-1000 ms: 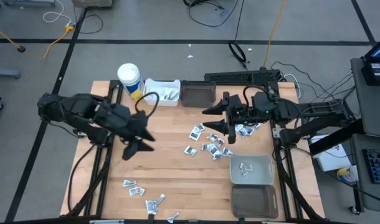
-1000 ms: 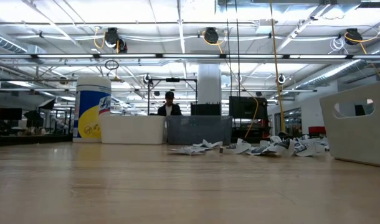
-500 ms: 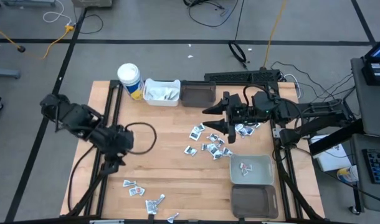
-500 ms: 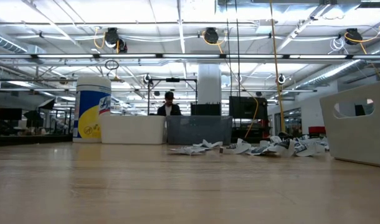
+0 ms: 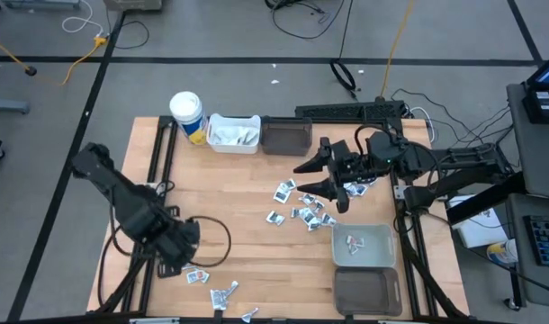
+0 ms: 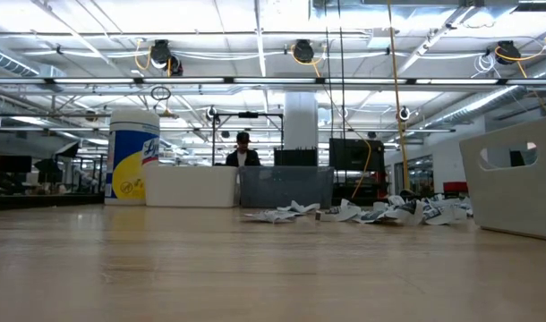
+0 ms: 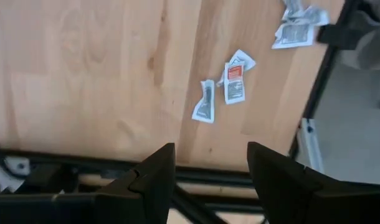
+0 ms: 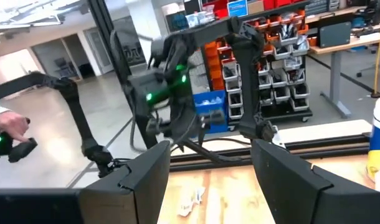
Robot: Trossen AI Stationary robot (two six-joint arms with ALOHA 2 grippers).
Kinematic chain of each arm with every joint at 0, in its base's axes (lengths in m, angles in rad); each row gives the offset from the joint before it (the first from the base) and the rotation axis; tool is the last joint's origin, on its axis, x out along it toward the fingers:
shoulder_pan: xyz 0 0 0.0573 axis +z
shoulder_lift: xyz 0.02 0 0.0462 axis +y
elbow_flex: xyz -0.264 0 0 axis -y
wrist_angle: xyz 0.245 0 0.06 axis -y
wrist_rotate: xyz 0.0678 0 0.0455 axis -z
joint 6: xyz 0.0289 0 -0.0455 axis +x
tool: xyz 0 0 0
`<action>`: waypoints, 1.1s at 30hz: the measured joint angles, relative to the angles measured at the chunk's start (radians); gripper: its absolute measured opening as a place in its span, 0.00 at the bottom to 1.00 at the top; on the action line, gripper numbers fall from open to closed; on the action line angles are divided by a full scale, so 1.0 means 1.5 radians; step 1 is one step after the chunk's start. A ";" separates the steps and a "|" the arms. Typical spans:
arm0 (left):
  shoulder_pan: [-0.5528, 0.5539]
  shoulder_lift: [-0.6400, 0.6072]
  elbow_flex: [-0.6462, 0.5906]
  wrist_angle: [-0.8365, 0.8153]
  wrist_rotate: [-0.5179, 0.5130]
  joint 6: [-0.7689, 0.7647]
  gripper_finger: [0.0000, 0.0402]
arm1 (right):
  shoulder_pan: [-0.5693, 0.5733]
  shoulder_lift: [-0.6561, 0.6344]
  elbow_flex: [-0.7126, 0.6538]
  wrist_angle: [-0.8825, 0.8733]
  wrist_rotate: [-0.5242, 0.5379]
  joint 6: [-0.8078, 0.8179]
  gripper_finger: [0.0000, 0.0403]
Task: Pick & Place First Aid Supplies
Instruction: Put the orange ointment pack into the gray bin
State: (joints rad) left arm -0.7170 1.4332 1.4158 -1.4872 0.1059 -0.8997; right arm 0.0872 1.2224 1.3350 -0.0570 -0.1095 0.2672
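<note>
- The step in hand looks like the approach to a new pick: the left gripper [image 5: 186,255] is over the near left part of the table [image 5: 247,243], just beside a small group of first aid packets [image 5: 195,273] near the front edge.
- Its fingers are spread apart and hold nothing; in the left wrist view the packets [image 7: 226,90] lie flat on the wood ahead of the fingers [image 7: 154,174].
- The right gripper [image 5: 321,177] waits above the bigger pile of packets [image 5: 306,210] in the middle, with its jaws wide and empty.
- A few packets already lie in the light grey bin [image 5: 381,256]; the white bin [image 5: 231,122] at the back holds more.
- Next, I judge the left gripper must come down over one packet and close on it; the packets are thin and flat, so they may slip.
</note>
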 joint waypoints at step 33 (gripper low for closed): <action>-0.118 0.117 -0.379 0.457 -0.036 -0.135 0.51 | 0.000 -0.007 0.000 -0.001 0.005 -0.012 0.56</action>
State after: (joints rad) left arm -0.8936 1.6090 0.8478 -0.8021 0.0513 -1.1021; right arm 0.0872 1.2125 1.3350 -0.0589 -0.1020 0.2495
